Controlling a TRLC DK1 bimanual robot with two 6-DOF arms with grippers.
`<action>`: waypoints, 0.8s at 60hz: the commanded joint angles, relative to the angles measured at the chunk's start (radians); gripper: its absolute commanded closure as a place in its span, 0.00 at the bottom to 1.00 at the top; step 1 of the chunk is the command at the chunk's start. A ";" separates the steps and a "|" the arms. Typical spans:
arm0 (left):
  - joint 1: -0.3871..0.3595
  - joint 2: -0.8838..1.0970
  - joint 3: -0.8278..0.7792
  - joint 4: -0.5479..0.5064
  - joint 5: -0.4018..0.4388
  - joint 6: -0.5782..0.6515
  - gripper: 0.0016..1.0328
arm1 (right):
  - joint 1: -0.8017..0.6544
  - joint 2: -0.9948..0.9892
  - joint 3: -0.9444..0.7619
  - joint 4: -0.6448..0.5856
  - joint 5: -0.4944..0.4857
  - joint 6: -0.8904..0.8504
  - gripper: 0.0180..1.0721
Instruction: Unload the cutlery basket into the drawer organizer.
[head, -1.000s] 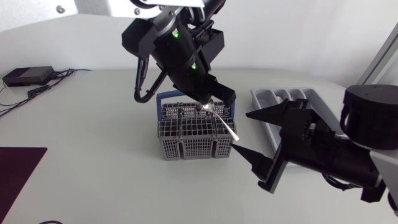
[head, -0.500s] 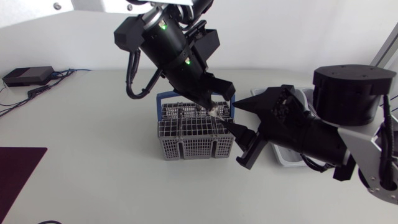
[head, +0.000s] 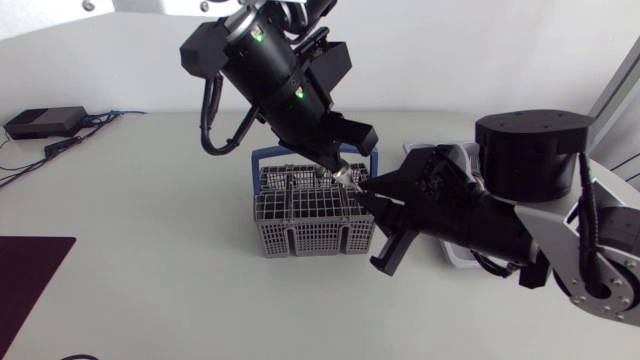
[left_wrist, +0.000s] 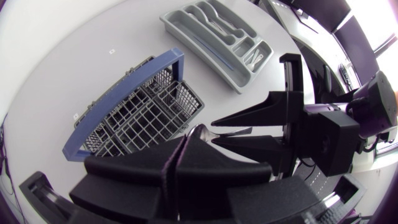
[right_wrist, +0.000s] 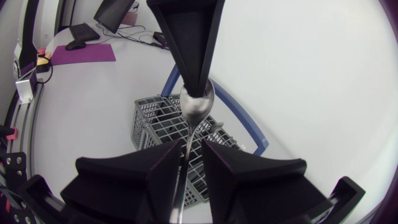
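Left gripper (head: 345, 171) is clenched on the bowl of a spoon (right_wrist: 196, 106), which is held just above the right end of the cutlery basket (head: 310, 225) (grey mesh, blue handle). The spoon's handle is pointed away from the basket towards the right arm and is threaded between the fingers of the right gripper (right_wrist: 193, 146). Those fingers are spread, with a gap seen beside the handle, so it's counted as released. Drawer organizer (left_wrist: 205, 57) is set right of the basket, largely hidden behind the right arm from the head camera
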 joint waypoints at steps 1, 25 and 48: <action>0.001 0.011 0.032 -0.013 0.013 -0.025 0.86 | 0.009 0.020 0.019 0.012 0.013 0.021 0.82; -0.007 0.011 0.026 -0.012 0.021 -0.025 0.86 | 0.009 0.005 0.022 -0.013 -0.005 0.018 0.91; -0.014 0.007 0.028 -0.003 0.021 -0.025 0.54 | 0.012 -0.013 0.016 -0.049 -0.034 0.010 0.94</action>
